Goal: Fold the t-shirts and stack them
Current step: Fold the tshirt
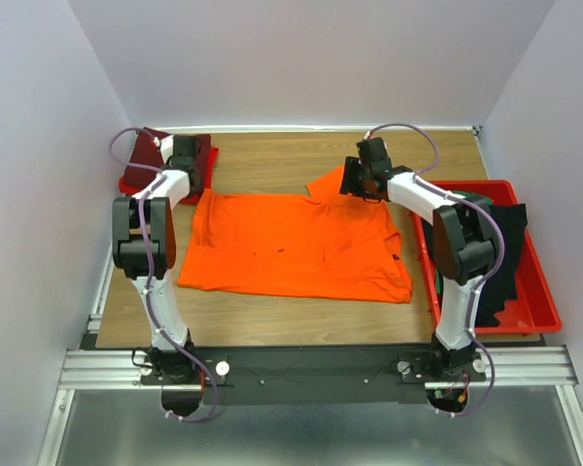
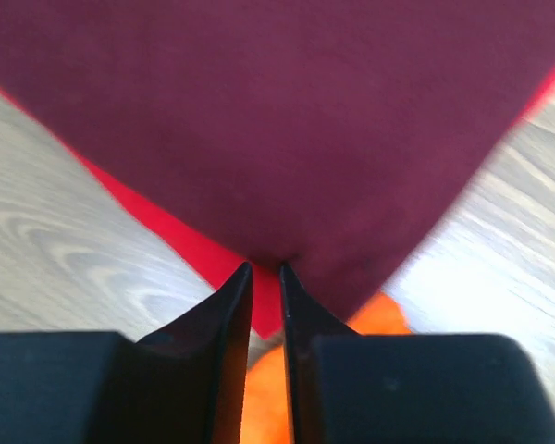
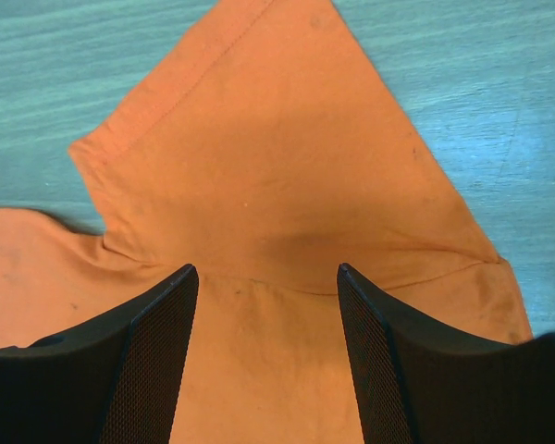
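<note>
Right claw (image 3: 265, 268) gapes over orange t-shirt (image 1: 291, 243); red tray (image 1: 536, 286) beside it.

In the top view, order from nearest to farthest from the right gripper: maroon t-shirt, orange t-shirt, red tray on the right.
1. orange t-shirt, under the right gripper.
2. red tray, at the right edge.
3. maroon t-shirt, far-left corner.

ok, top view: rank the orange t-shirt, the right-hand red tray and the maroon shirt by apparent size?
1. orange t-shirt: spread flat, clearly largest.
2. red tray: at right, partly under black shirts.
3. maroon t-shirt: far left, smallest, though partly hidden and farther from the camera.
</note>
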